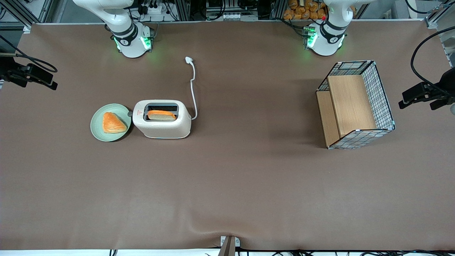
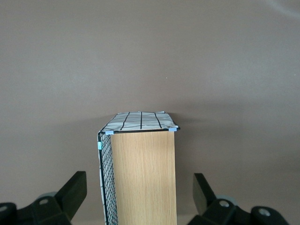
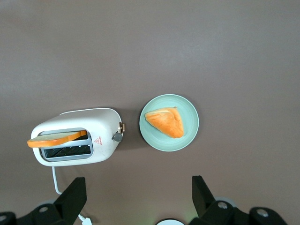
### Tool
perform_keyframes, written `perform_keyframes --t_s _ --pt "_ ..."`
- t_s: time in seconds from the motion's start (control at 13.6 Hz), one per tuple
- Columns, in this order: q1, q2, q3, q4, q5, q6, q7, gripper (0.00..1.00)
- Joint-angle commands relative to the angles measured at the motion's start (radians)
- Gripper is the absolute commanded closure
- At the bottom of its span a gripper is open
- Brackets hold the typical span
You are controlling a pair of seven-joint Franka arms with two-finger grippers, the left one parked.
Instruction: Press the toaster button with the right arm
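The cream-white toaster (image 1: 161,125) (image 3: 101,122) stands on the brown table with a slice of bread (image 1: 161,115) (image 3: 54,138) sticking out of its top slot. The small grey button (image 1: 130,114) (image 3: 116,137) protrudes from the narrow end that faces a green plate. My gripper (image 3: 138,182) hangs high above the table, open, with nothing between its fingers. It is well apart from the toaster and farther from the front camera, near the left edge of the front view. The front view shows the gripper.
The green plate (image 1: 97,131) (image 3: 190,112) with a triangular pastry (image 1: 113,122) (image 3: 165,122) lies right beside the button end. The toaster's white cord (image 1: 193,85) runs to a loose plug (image 1: 188,60). A wire basket with wooden panels (image 1: 380,96) (image 2: 140,121) lies toward the parked arm's end.
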Motion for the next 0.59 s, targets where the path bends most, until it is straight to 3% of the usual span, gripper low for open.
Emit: perform_keyframes --t_s 0.0,0.52 --pt "-0.004 0.032 -0.004 0.039 0.012 -0.031 -0.006 0.0" --pt "0.073 0.137 0.001 0.042 0.006 -0.036 -0.006 0.0"
